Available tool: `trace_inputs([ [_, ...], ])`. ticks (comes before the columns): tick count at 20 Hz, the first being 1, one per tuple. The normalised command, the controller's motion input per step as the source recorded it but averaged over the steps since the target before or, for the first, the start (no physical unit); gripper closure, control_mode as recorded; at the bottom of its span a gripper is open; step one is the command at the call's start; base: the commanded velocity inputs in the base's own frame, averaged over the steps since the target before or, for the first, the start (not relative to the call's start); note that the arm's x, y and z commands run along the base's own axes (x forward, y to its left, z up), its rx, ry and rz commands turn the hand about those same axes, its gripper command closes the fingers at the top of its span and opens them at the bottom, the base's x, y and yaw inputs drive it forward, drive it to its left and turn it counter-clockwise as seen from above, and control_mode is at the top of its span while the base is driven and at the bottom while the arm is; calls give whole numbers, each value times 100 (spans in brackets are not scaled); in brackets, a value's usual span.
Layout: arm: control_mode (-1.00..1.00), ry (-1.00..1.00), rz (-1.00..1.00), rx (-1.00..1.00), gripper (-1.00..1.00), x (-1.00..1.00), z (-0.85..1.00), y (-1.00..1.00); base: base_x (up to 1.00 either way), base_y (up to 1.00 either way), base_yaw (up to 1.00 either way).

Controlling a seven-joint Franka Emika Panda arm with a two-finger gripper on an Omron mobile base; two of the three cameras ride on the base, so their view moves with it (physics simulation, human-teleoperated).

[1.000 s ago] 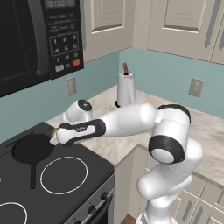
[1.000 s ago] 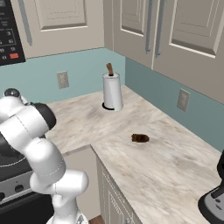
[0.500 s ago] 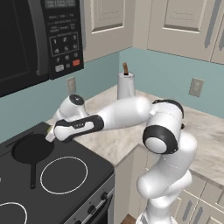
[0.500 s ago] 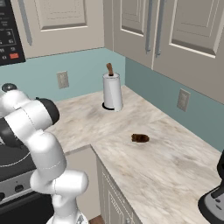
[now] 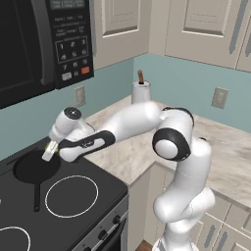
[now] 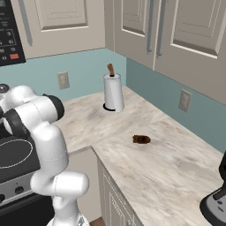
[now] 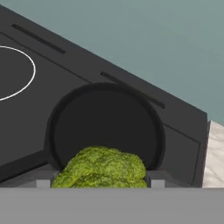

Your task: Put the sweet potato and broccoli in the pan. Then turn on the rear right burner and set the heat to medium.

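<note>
Broccoli [image 7: 101, 168], its lower part cut off, sits pinched in the jaws above the pan [image 7: 105, 127].

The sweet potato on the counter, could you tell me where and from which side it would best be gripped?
Grip the sweet potato across its narrow middle, coming straight down from above. It lies flat and alone on the marble counter, longer than it is wide, so the fingers should probably close across the short axis with open space on both sides.
</note>
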Motion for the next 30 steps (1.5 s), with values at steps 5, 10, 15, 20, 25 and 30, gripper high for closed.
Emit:
trace_inputs([
  [5,-100,0,0,-6,100,8,-21,29,0,0,0],
  [10,-100,0,0,-5,100,12,-23,20,0,0,0],
  [15,-100,2,0,-4,100,24,-32,20,0,0,0],
  [20,-100,1,0,-3,100,31,-18,8,0,0,0],
  [25,-100,1,0,-2,100,38,-19,6,0,0,0],
  [30,-100,0,0,0,-100,5,0,7,0,0,0],
])
